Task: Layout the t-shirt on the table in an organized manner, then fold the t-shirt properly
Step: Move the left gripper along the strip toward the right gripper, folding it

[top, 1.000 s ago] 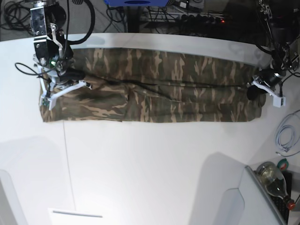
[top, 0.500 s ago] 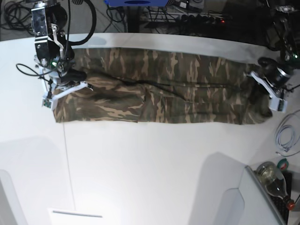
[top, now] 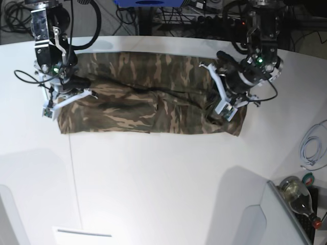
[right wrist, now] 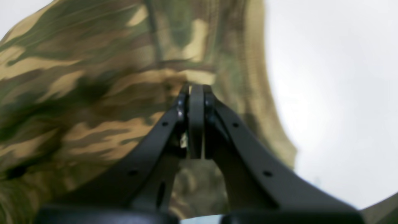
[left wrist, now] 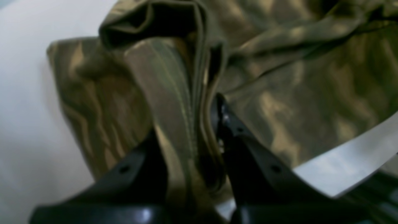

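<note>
The camouflage t-shirt [top: 148, 102] lies as a long band across the far part of the white table [top: 153, 178]. Its right end is lifted and doubled over toward the middle. My left gripper [top: 217, 109] hangs over that doubled end. In the left wrist view the left gripper [left wrist: 186, 124] is shut on a bunched fold of the t-shirt [left wrist: 295, 93]. My right gripper [top: 84, 84] sits at the shirt's left end. Its black fingers are pressed together in the right wrist view, with the right gripper [right wrist: 194, 90] pinching the t-shirt [right wrist: 93, 77].
A glass bottle [top: 296, 196] and a white cable coil [top: 311, 150] lie at the right edge. A white panel [top: 278, 219] rises at the lower right. Dark cables and equipment [top: 204, 18] run behind the table's far edge.
My left arm has swung well to the left with the shirt's right end, so the band is shorter. The shirt's left end has slid slightly right. The right gripper has barely moved.
</note>
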{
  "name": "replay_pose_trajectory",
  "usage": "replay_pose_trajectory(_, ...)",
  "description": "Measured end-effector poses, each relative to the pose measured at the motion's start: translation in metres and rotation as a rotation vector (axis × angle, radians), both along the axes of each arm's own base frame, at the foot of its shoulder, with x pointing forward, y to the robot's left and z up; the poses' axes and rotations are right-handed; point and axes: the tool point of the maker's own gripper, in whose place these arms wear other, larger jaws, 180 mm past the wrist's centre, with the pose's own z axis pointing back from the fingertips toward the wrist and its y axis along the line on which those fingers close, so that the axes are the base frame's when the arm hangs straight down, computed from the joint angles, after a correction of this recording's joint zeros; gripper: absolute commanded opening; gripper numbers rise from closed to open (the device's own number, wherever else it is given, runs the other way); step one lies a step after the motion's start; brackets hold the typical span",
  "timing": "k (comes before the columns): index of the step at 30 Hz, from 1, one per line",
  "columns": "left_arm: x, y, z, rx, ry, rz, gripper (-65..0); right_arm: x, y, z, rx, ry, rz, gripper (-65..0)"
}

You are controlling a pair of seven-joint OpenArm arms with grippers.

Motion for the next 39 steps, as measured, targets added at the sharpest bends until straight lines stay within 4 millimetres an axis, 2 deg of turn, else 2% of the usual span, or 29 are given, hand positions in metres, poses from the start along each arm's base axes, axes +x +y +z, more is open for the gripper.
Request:
replay_pose_trajectory(5, 0.003, -0.028, -0.011, -0.019, 0.023, -0.028, -65.0, -0.002, 0.000, -0.001, 0.000, 0.004, 0.000, -65.0)
replay_pose_trajectory(14, 0.000, -0.048, -0.021, -0.031, 0.053, -0.070, -65.0, -0.001, -0.001, -0.001, -0.001, 0.003, 0.000, -65.0)
replay_pose_trajectory(20, 0.004, -0.054, -0.021, -0.047, 0.051, -0.069, -65.0, -0.001, 0.000, -0.001, 0.001, 0.003, 0.000, -65.0)
replay_pose_trajectory(29, 0.006, -0.060, -0.032, -0.066, 0.086, -0.065, -65.0, -0.001, 0.000, -0.001, 0.002, 0.003, -0.001, -65.0)
replay_pose_trajectory(39, 0.012, -0.060, -0.030, -0.069, 0.076, -0.064, -65.0, 0.000, 0.000, 0.000, 0.001, 0.000, -0.001, -65.0)
